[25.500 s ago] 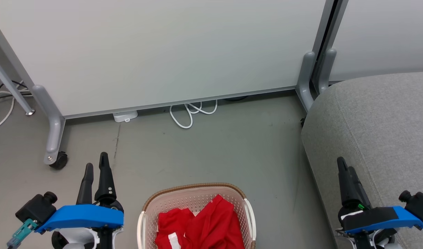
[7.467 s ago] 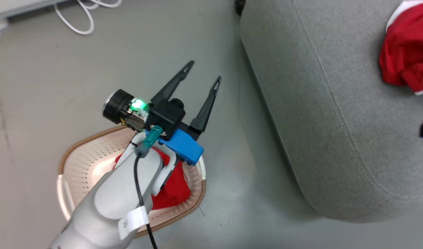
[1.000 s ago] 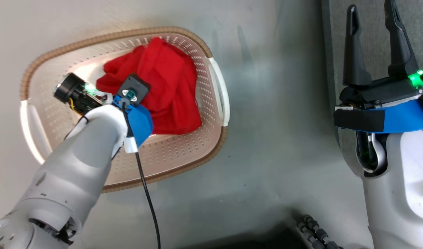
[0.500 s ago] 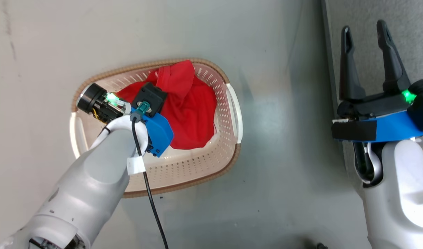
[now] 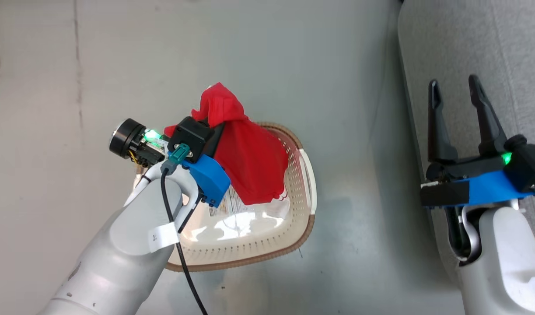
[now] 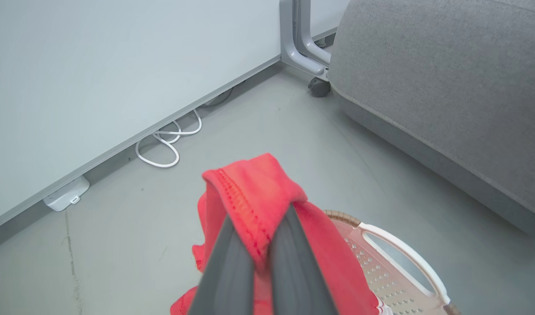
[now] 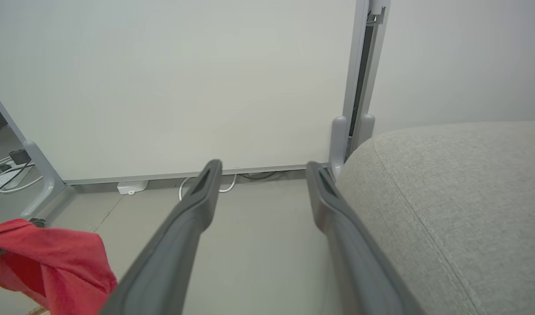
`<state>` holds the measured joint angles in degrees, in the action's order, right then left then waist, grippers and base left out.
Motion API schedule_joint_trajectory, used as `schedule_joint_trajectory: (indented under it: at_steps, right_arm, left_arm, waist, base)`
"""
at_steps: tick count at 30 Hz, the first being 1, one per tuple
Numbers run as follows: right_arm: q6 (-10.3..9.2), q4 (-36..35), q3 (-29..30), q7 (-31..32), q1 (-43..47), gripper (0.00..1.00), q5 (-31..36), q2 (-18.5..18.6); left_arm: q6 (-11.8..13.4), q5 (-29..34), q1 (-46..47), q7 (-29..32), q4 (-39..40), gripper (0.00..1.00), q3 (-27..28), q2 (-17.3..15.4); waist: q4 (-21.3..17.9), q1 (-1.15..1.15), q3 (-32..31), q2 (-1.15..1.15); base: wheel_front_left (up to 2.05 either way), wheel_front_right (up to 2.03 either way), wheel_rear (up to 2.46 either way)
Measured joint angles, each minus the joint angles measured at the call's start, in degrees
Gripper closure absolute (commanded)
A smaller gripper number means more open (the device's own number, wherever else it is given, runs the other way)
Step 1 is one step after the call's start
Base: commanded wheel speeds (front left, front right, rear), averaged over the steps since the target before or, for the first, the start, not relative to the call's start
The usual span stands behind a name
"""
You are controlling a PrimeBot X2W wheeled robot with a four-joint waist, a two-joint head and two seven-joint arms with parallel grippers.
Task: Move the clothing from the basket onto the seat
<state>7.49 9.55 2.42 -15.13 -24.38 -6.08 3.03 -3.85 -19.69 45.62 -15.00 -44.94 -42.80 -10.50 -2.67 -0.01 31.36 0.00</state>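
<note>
nearest, the left wrist view shows the left gripper (image 6: 258, 214) clenched on a fold of the red clothing (image 6: 250, 188). the head view adds the garment hanging over the basket (image 5: 310, 175), hem above its right half. the right gripper (image 5: 454, 87) stands spread and empty over the seat (image 5: 468, 39) edge. a strip of grey floor (image 5: 359, 131) separates basket and seat.

Forearms: we log the left forearm (image 5: 118, 249) and right forearm (image 5: 499, 258) as smooth pale grey shells.
Wrist brackets (image 5: 206, 177): bright blue, both; black tape (image 5: 444, 194) wraps the right one.
Left wrist fittings: black cable (image 5: 190, 280), white tag (image 5: 162, 236), teal plug (image 5: 176, 154), green light (image 5: 151, 134).
Right gripper (image 5: 453, 85): we note two long dark fingers (image 5: 438, 127), slotted tips.
</note>
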Motion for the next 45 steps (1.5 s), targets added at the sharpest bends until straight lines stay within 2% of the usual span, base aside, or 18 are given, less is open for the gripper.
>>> schedule_joint_trajectory:
  at_steps: [8, 19, 33, 45]
  right_arm:
    - [0.00, 1.34, -0.15, 0.00, 3.00, 0.00, -0.10, -0.01]
    - [0.00, 2.97, -0.10, 0.00, 6.83, 0.00, -0.55, -0.05]
    - [0.00, 4.68, -0.65, 0.00, 12.23, 0.00, -2.19, -0.10]
    - [0.00, 5.11, -0.58, 0.00, 14.38, 0.00, -2.97, -0.11]
  left_arm:
    - [-0.56, 2.65, -3.49, 0.01, 5.89, 1.00, 5.41, 0.46]
    - [-1.64, 4.86, -4.86, 0.00, 10.06, 1.00, 10.31, 2.36]
    - [-2.79, 6.36, -4.52, 0.00, 12.03, 1.00, 10.63, 4.66]
    - [-3.25, 6.15, -4.54, 0.00, 12.34, 1.00, 9.70, 5.32]
  waist:
    - [0.88, 0.00, -6.95, 0.00]
    - [1.10, 0.00, -15.40, 0.00]
    - [1.20, -0.01, -24.53, 0.00]
    - [1.17, 0.00, -28.27, 0.00]
  base:
    - [0.00, 0.00, 0.00]
    - [0.00, 0.00, 0.00]
    - [0.00, 0.00, 0.00]
    - [0.00, 0.00, 0.00]
